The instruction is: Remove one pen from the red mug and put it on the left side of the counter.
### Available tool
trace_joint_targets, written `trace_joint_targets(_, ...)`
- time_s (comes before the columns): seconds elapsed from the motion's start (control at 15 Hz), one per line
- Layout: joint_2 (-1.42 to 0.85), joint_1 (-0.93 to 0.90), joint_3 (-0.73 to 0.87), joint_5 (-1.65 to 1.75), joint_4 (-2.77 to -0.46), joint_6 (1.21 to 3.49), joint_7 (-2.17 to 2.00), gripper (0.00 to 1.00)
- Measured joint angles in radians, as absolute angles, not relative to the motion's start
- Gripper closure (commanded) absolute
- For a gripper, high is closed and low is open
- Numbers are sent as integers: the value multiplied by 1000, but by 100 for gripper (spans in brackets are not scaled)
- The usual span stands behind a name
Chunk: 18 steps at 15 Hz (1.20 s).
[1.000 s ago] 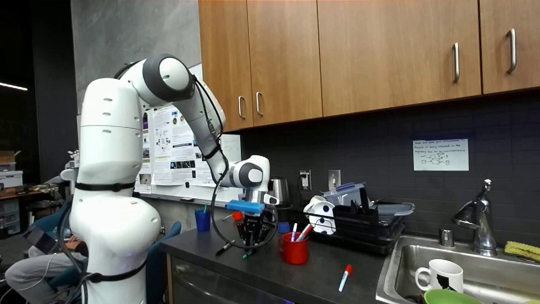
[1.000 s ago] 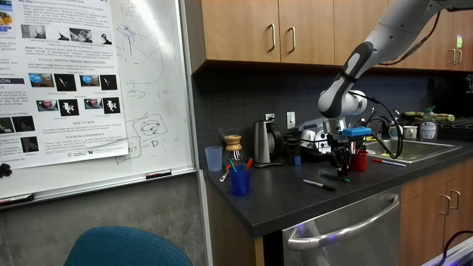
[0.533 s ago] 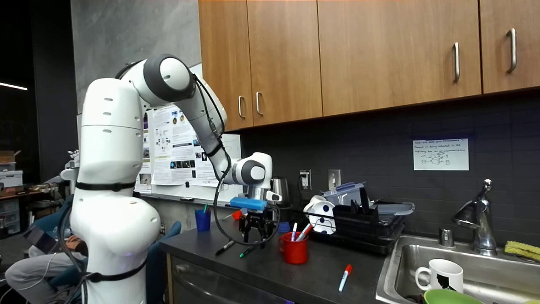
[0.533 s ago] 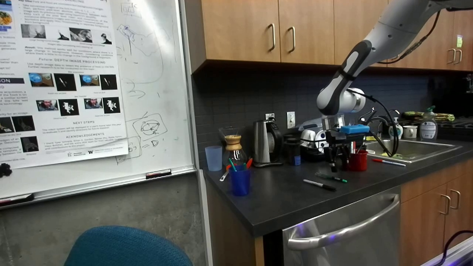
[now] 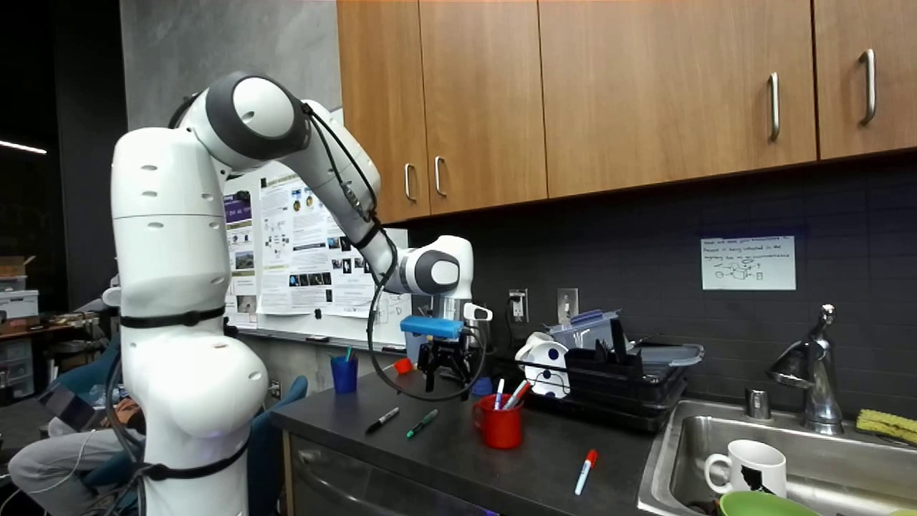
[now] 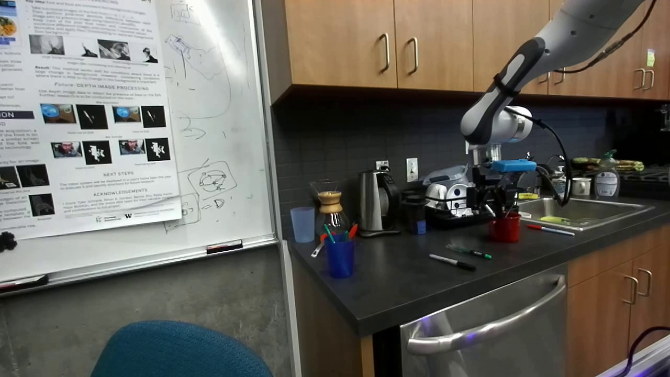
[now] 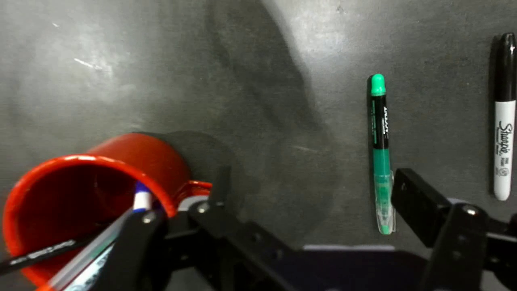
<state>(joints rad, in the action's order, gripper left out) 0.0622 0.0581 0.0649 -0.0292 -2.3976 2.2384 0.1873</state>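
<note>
Green plastic, likely light, stiff, slick: the pen [image 7: 381,157] lies on the counter [image 7: 258,101] at three o'clock from the mug [image 7: 141,155] in wrist view. I'd pinch mid-barrel; my gripper [image 7: 314,188] is spread.

Claw [image 7: 313,188] partly hides red mug [image 7: 139,155] in wrist view.

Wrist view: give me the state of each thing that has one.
Black two-finger gripper: open, holding nothing.
Bright red cylindrical mug: upright, holding pens.
Slim green-and-black highlighter pen: capped, lying on the dark grey countertop.
White-and-black Sharpie marker: capped, lying there too.
Slim black pen: leaning in the mug, cap unclear.
Other pens: partly hidden.
</note>
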Motion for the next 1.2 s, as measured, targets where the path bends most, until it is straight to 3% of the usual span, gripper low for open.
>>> trace_joint_targets(1.2,522,91,109,76,-2532,2082,213,0)
